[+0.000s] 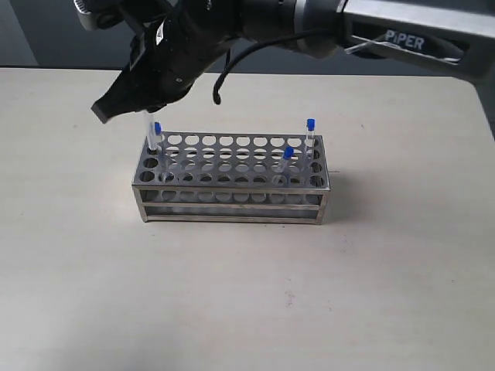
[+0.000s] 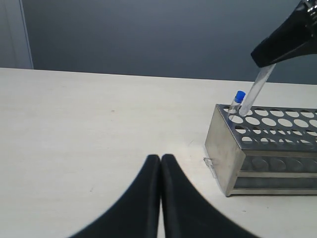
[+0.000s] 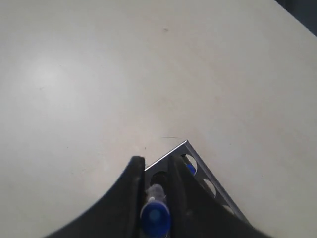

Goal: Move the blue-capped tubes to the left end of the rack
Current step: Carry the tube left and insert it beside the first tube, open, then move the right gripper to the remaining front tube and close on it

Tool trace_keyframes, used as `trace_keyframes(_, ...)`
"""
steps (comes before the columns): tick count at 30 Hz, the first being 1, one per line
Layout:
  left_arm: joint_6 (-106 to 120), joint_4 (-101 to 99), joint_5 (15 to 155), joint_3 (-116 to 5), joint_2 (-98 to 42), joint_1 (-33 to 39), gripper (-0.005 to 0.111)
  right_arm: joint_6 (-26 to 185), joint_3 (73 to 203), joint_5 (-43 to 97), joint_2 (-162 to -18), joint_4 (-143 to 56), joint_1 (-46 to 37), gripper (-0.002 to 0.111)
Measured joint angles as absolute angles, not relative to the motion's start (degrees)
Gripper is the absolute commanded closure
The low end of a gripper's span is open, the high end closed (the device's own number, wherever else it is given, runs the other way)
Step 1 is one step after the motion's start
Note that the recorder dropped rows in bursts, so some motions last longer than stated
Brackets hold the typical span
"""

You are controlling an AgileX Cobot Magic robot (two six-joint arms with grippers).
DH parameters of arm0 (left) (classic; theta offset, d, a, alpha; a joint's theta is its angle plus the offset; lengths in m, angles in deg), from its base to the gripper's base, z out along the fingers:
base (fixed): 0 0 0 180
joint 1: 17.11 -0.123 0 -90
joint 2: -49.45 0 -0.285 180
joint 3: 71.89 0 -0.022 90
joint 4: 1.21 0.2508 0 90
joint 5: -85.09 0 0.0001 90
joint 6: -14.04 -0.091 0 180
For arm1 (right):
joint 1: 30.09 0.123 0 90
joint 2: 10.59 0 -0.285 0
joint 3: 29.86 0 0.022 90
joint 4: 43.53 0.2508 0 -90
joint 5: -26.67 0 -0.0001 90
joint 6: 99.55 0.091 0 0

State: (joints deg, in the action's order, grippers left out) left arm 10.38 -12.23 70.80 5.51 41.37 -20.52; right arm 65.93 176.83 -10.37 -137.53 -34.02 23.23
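Observation:
The silver rack (image 1: 232, 202) stands mid-table. My right gripper (image 1: 112, 104) reaches across above its left end, shut on a blue-capped tube (image 2: 255, 91) that slants down with its bottom at the end hole just in front of the back corner one. That tube's cap (image 3: 155, 216) shows between the right gripper's (image 3: 154, 166) fingers. Another blue-capped tube (image 1: 157, 130) stands in the left end beside it, its cap (image 2: 239, 95) also in the left wrist view. Two more tubes (image 1: 310, 125) (image 1: 287, 154) stand at the right end. The left gripper (image 2: 161, 157) is shut and empty over the table, left of the rack (image 2: 225, 148).
The beige table (image 1: 247, 294) stretches around the rack on all sides. The right arm's body (image 1: 402, 35) spans the top of the exterior view. A dark wall (image 2: 148, 34) lies beyond the table's far edge.

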Motion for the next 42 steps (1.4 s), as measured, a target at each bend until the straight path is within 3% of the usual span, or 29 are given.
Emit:
trace_keyframes(12, 10.38, -12.23, 70.8, 5.51, 41.37, -20.52, 0.106, 64.4, 176.95, -9.47, -143.49, -33.34, 23.23, 0.107)
trace_keyframes(15, 10.38, -12.23, 70.8, 5.51, 41.37, -20.52, 0.106, 64.22, 176.95, -8.99, -144.0, -33.09, 23.23, 0.098)
trace_keyframes(19, 10.38, -12.23, 70.8, 5.51, 41.37, -20.52, 0.106, 64.03, 176.95, -8.94, -144.1, -32.95, 23.23, 0.075)
trace_keyframes(21, 10.38, -12.23, 70.8, 5.51, 41.37, -20.52, 0.106, 63.93, 176.95, -9.8, -144.2, -32.74, 23.23, 0.068)
trace_keyframes(42, 10.38, -12.23, 70.8, 5.51, 41.37, -20.52, 0.106, 67.2, 176.95, -16.63, -135.19, -35.52, 23.32, 0.073)
